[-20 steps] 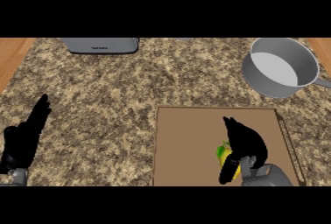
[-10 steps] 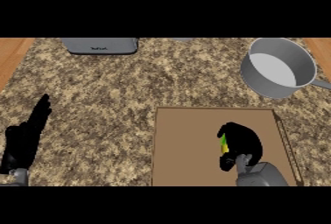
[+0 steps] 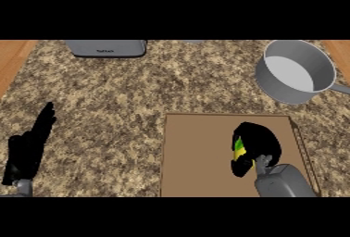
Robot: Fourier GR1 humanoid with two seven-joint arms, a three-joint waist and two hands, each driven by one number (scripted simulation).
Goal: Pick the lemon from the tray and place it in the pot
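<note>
On the brown tray [image 3: 198,157] at the lower right, my right hand [image 3: 258,142] is curled over the lemon [image 3: 239,149]. Only a yellow and green sliver of the lemon shows at the hand's left side; the rest is hidden under the fingers. The grey pot [image 3: 295,70] stands at the upper right of the counter, well beyond the tray, with its handle pointing right. My left hand [image 3: 28,146] rests open at the left edge of the view, fingers pointing up, away from the tray.
A grey appliance [image 3: 107,47] sits at the counter's back edge, upper left. Speckled granite counter lies between the tray and the pot. Wooden strips border the counter on the far left and right.
My right hand's fingers have curled down over the lemon, covering more of it than a second ago. The left hand and the pot have stayed in place.
</note>
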